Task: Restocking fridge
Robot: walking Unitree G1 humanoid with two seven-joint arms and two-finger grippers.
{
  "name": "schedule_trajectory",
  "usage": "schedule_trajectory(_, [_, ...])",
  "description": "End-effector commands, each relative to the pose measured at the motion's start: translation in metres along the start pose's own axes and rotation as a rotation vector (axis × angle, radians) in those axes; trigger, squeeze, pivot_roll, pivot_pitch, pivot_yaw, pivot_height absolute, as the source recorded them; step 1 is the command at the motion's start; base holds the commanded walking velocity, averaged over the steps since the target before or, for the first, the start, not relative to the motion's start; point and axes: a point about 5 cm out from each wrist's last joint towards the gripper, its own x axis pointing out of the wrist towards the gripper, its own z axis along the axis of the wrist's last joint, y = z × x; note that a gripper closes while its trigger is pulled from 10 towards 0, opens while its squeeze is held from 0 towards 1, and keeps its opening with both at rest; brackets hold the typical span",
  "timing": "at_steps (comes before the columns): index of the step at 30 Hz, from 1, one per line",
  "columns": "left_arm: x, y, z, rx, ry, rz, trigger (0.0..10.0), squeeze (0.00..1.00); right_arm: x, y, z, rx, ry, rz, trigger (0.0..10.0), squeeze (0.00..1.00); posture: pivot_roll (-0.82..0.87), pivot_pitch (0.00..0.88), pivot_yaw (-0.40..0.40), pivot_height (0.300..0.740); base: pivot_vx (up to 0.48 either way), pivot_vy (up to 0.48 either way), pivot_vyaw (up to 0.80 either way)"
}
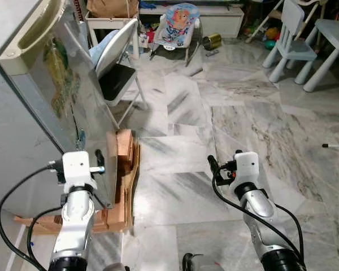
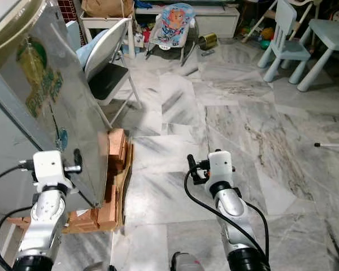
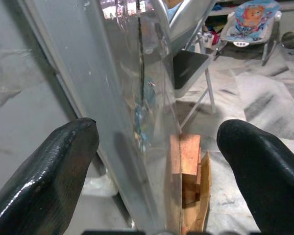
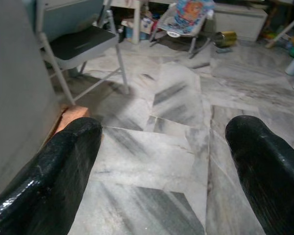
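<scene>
Fridge door (image 1: 56, 84) stands shut at 10 o'clock, its edge between the spread fingers of the left hand (image 3: 157, 161). Right hand (image 4: 161, 161) hovers open above the marble floor (image 1: 226, 113).

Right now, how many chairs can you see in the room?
At least 3: a grey folding chair beside the fridge door, a child's rocker chair, and a small pale blue chair by the little table. Others may be hidden.

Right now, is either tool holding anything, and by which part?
Nothing is held. The left tool is open astride the fridge door edge; the right tool is open.
</scene>
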Motion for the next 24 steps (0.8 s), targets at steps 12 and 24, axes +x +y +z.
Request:
schedule_trajectory(12, [0.022, 0.015, 0.009, 0.020, -0.020, 0.106, 10.0, 0.00, -0.006, 0.005, 0.001, 0.041, 0.012, 0.052, 10.0, 0.00, -0.09, 0.078, 0.004, 0.740, 0.000, 0.000, 0.00])
schedule_trajectory(24, [0.020, 0.010, 0.006, -0.007, -0.020, 0.081, 10.0, 0.00, -0.005, 0.006, 0.002, 0.016, 0.017, 0.066, 10.0, 0.00, -0.08, 0.087, 0.002, 0.740, 0.000, 0.000, 0.27])
